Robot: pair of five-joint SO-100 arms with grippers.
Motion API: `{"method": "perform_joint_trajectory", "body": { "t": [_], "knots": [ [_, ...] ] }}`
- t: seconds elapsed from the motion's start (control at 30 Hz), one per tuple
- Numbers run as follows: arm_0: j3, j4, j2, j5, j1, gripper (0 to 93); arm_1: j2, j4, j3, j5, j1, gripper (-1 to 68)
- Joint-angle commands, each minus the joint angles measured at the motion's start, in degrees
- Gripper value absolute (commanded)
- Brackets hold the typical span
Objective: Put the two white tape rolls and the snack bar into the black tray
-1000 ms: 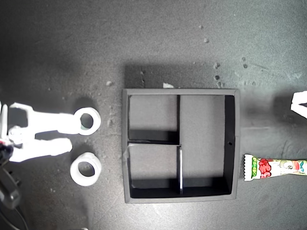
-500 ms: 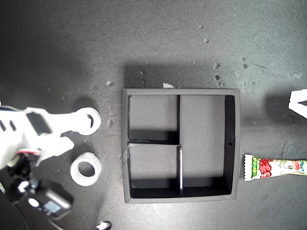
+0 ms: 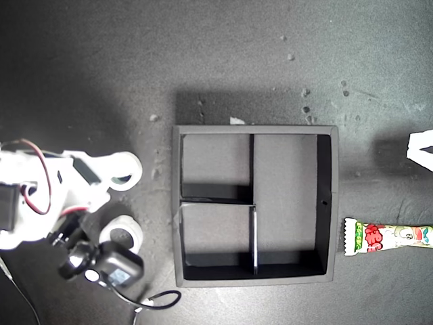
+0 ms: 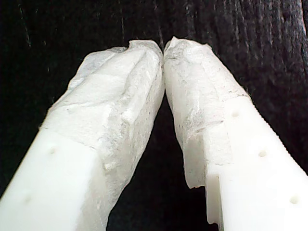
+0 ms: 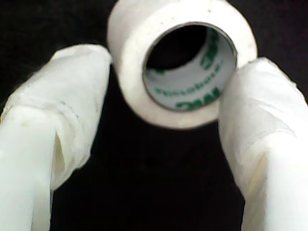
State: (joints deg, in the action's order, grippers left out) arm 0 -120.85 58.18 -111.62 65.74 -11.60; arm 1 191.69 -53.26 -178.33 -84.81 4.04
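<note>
Second gripper (image 5: 166,120) pinching a roll (image 5: 180,62) between its pads. Best lifted level, then carried over to the tray (image 3: 326,203); grip kept firm.

The tray (image 3: 327,203) is matte black on a dark grey table (image 3: 223,61) flecked with pale specks. Both tape rolls are white: one roll (image 3: 124,168) shows a pale inner core with green print in the second wrist view (image 5: 180,62), the other roll (image 3: 122,237) is plain white around a dark hole. The bar (image 3: 387,237) has a white-yellow wrapper with red print and a green band behind its white crimped end. My first gripper (image 4: 163,50) and my second gripper (image 5: 166,110) are white, wrapped in white tape. A red wire (image 3: 35,183) loops over the white arm.
</note>
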Motion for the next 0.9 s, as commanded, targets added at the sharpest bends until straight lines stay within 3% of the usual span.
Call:
{"method": "perform_joint_trajectory", "body": {
  "t": [0.0,0.87],
  "knots": [
    [1.67,-0.35,-0.18,1.41,-1.05,16.5,0.26,0.09,-0.7,0.79,-0.53,-0.4],
    [-3.25,-7.38,6.24,4.04,-1.32,13.3,0.26,0.0,-0.7,0.88,-0.97,-0.4]
  ]
}}
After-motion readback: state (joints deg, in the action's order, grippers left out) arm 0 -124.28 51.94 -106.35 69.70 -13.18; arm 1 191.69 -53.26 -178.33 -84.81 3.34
